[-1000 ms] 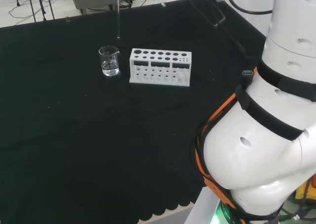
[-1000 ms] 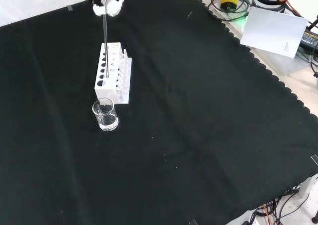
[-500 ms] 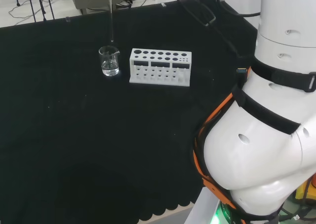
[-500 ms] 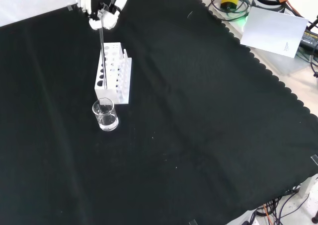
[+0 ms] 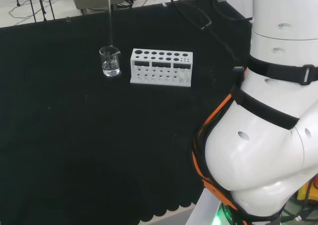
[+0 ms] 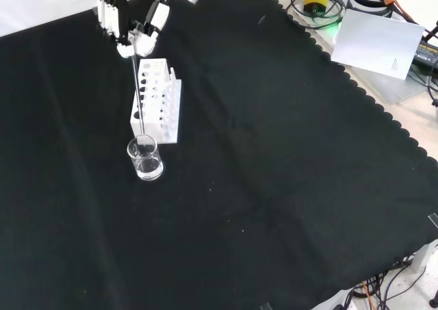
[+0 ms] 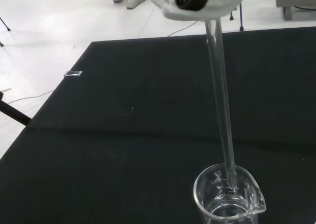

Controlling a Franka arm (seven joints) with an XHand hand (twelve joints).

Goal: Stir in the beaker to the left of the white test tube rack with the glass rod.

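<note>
The white test tube rack (image 6: 156, 109), a block dotted with round holes, sits just beside the small clear beaker (image 6: 145, 158) on the black cloth (image 6: 274, 173), and in the front view the glass rod (image 6: 136, 98) passes in front of it. The hand (image 6: 130, 22) pinches the top of that thin, clear rod, which hangs nearly upright with its lower end at the beaker's mouth. Bare cloth lies open on every other side, out to the scalloped edge.

One beaker (image 6: 145, 158), one rod (image 6: 137, 98), one rack (image 6: 157, 100)
</note>
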